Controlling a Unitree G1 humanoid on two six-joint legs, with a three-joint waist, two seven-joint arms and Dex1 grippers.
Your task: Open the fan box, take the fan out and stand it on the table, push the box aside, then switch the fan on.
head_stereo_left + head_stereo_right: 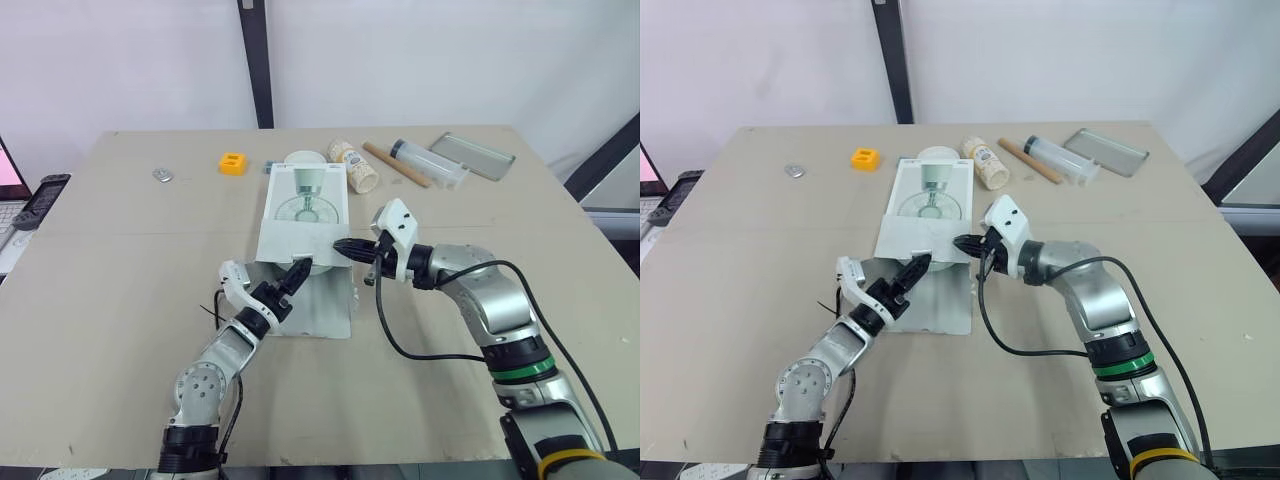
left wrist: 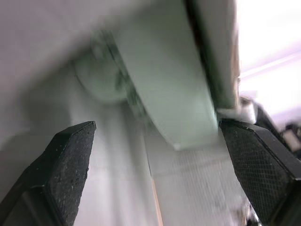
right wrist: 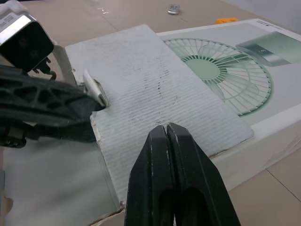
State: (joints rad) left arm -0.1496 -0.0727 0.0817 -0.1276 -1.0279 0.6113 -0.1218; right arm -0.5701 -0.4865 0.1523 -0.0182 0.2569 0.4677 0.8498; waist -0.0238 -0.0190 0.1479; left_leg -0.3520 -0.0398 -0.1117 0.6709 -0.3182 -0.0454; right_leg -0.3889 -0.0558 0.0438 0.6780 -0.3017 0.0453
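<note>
Nearest the robot, the left end effector (image 1: 300, 270) is pointed at the near end of the fan box (image 1: 300, 180). Its wrist view shows its fingers (image 2: 70, 160) spread wide apart with nothing clamped between them, and blurry pale box surfaces right in front. Just beside it, the right end effector (image 1: 342, 246) comes in from the right side. Its fingers (image 3: 169, 141) are pressed together with nothing pinched, and the tips sit just over the edge of a plain corrugated flap (image 3: 155, 80). That flap looks folded back onto the box's printed top, which has a green fan drawing on it. A second pale panel (image 1: 320, 305) lies flat on the desk (image 1: 120, 250), reaching from the box toward the robot. The box itself sits about mid-desk, long side running away from the robot, and I honestly can't tell if the fan is inside. Right behind its far end there's a white round thing (image 1: 302, 158). Along the far part of the desk there's a small silver object (image 1: 163, 175), an orange block (image 1: 232, 162), a patterned cup on its side (image 1: 355, 165), a wooden stick (image 1: 395, 165), a clear tube (image 1: 430, 162) and a metal tray (image 1: 475, 155).
</note>
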